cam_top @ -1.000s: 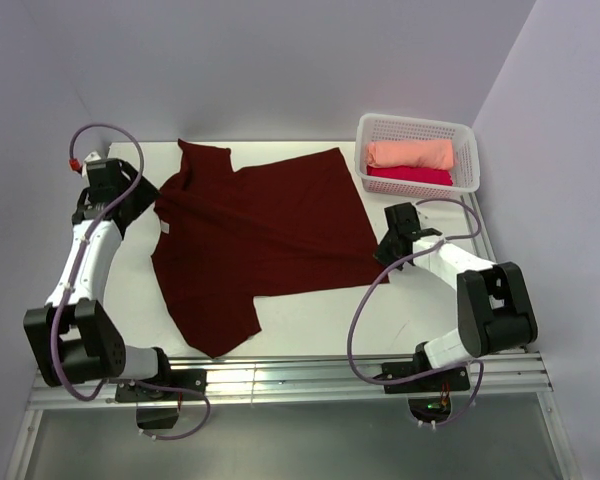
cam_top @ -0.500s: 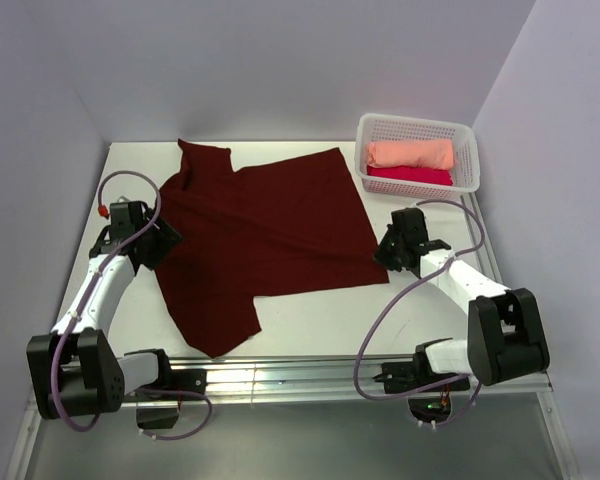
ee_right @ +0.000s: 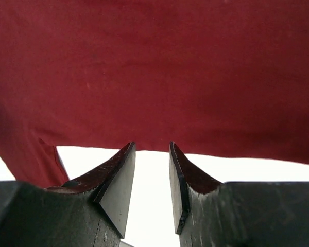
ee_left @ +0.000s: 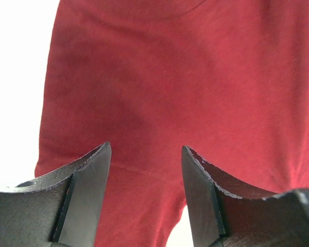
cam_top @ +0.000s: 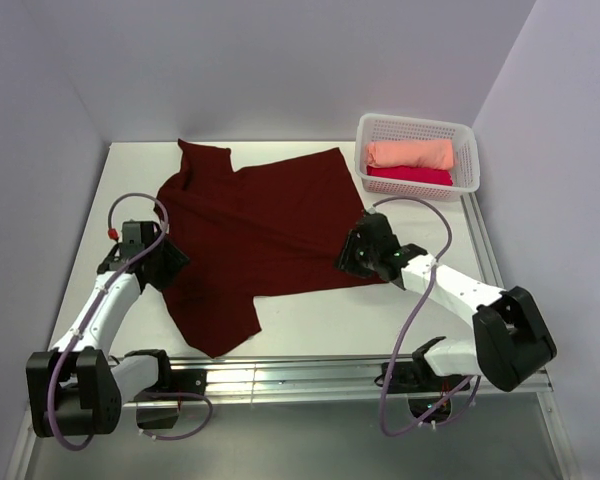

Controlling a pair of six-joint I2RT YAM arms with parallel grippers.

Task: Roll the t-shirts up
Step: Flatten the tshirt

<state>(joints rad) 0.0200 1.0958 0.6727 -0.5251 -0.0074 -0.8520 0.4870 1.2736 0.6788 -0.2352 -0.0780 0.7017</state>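
Cloth fills the table's middle: the maroon t-shirt (cam_top: pixel 260 225) lies spread flat, neck toward 9 o'clock, hem toward 3. The left gripper (ee_left: pixel 144 149) hangs wide open over its 8 o'clock edge. The right gripper (ee_right: pixel 152 146), jaws narrowly apart and empty, sits at the 4 o'clock hem corner. Rolling looks not yet begun, I'd say. Next, both must pinch one edge and turn it over evenly.

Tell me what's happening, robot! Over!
Left gripper open, empty, over the cloth. Right gripper open, empty, at its near edge. Maroon t-shirt spread out, unrolled. Basket stands apart.
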